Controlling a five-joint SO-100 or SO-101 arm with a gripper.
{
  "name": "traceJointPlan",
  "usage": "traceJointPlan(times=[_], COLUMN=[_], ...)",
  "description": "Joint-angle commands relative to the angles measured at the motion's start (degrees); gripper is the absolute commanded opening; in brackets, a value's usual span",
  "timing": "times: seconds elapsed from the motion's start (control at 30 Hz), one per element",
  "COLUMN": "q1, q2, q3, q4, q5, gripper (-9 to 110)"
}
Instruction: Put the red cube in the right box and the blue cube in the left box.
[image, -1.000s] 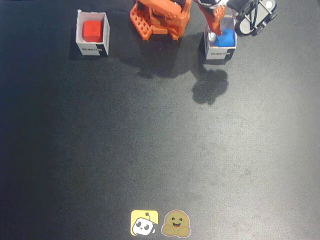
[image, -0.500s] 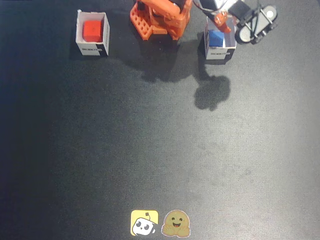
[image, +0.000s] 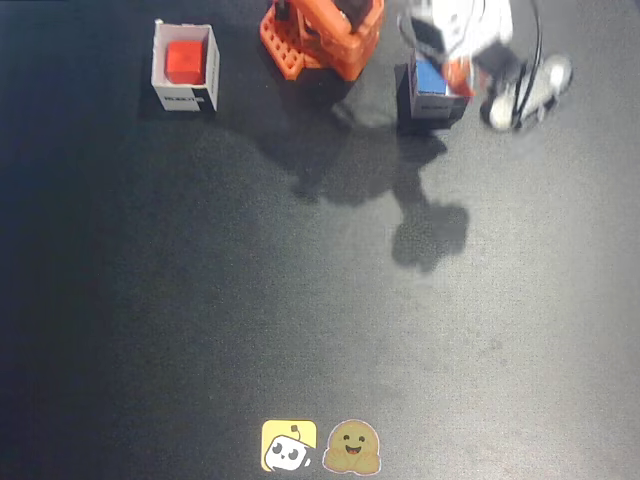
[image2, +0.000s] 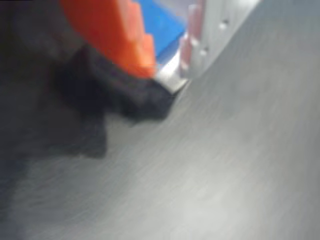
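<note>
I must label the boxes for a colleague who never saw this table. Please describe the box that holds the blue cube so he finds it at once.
In the fixed view, start at the orange robot base at the top edge of the black table. Right beside it, to its right, stands a small white card box, partly under the arm. Unlike its twin white card box far left, which holds a small red cube, this one holds a small blue cube.

Orange 3D-printed arm (image: 322, 35) with a ribbed, lattice-sided base, white and black upper segments blurred near the wrist, a thin black cable (image: 537, 45) looping off it, and, in the wrist view, an orange stepped-edge pincer finger (image2: 117, 35) beside a pale perforated part.
</note>
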Motion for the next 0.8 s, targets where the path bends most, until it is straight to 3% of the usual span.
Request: traceJointPlan(times=[0.0, 0.3, 0.77], q1=[3.9, 16.8, 42.5], q2=[-2.5, -4.0, 2.1], q3=[-3.0, -3.3, -2.8], q4=[-2.8, -3.9, 1.1], q5=[-1.6, -4.1, -18.1], gripper=[2, 0, 0])
